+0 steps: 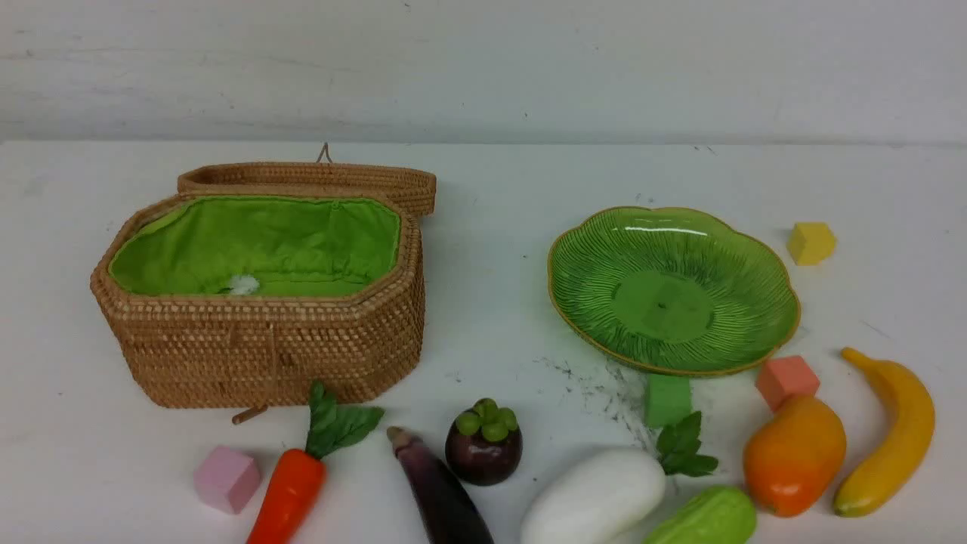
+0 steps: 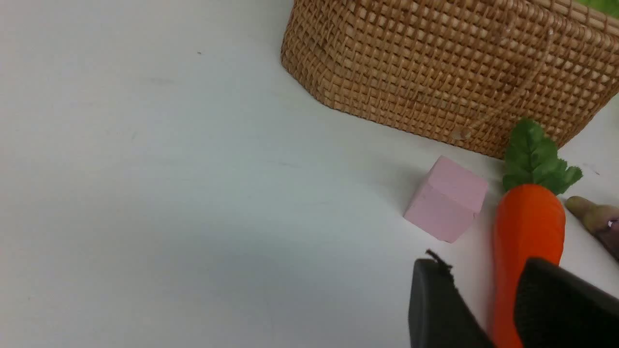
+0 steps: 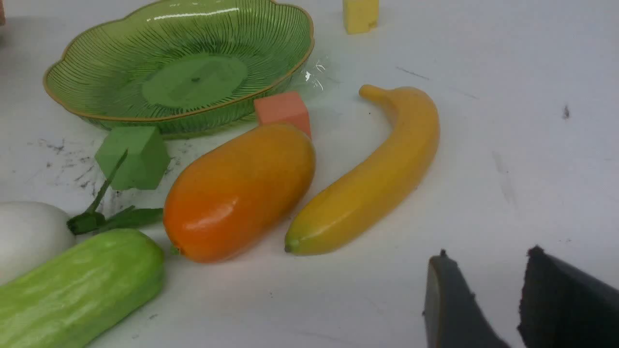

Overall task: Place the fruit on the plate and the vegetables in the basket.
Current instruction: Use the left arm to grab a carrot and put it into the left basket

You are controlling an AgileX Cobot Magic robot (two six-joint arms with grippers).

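all seven pieces down on the surface [image 1: 491, 249] along its near edge, none sorted yet. from the robot's left: carrot [image 1: 291, 483] with its leaves just short of the basket [image 1: 264, 355] wall, eggplant [image 1: 442, 491], mangosteen [image 1: 483, 449] just beside the eggplant's stem end, radish [image 1: 593, 499], cucumber [image 1: 706, 517] just beside the radish, mango [image 1: 793, 453], banana [image 1: 891, 431] furthest right. plate [image 1: 589, 302] bare, beyond the mango and banana. basket gaping, lid [image 1: 310, 177] folded back behind it, green lining on show.

foam among them — pink cube [image 1: 225, 478] beside the carrot, green cube [image 1: 668, 399] just at the plate's near rim, salmon cube [image 1: 786, 380] squeezed between that rim and the mango, yellow cube [image 1: 810, 242] just right of the plate.

left hand [image 2: 483, 270] narrowly parted, clamped on nothing by the look of it; thin end of the carrot seen in the gap, contact impossible to tell. right hand [image 3: 489, 256] just as narrow, over bare surface beside the banana, holding nothing.

likely trouble, judged from the layout: closing on the carrot's tapered end and having it pivot or squirt out; dragging the pink cube along; no room for fingers around the mango, so a shove into the salmon cube or the banana; mangosteen rolling away if pinched off-centre — round and smooth; fruit skidding on the glossy plate if let go from high up.
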